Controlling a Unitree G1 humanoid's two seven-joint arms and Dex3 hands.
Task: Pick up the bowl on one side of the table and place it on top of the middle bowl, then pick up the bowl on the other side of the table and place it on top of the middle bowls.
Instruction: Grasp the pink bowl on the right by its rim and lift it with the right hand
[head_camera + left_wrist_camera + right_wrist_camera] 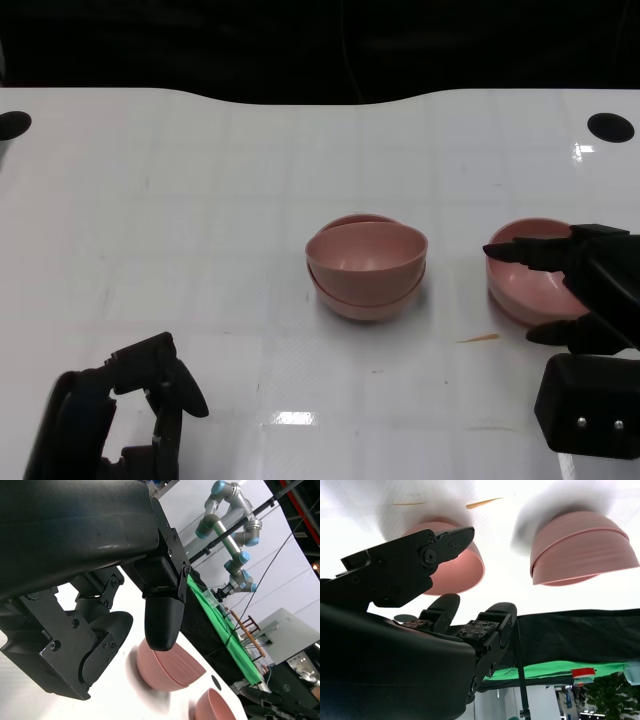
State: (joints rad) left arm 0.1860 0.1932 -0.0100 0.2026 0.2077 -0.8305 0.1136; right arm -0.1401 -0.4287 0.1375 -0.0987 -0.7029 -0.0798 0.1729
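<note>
At table (200, 200) centre, two pink bowls stacked (366, 268), upper one empty, third bowl (535, 285) to the right, right hand (580, 285) spread above it, no grip, left hand (130, 410) shut, apart.

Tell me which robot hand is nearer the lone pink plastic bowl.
Right. The right robot hand reaches over the lone pink plastic bowl; the left robot hand sits far across the table.

Bare table (200, 200) lies open between stacked bowls (366, 268) and side bowl (535, 285).
</note>
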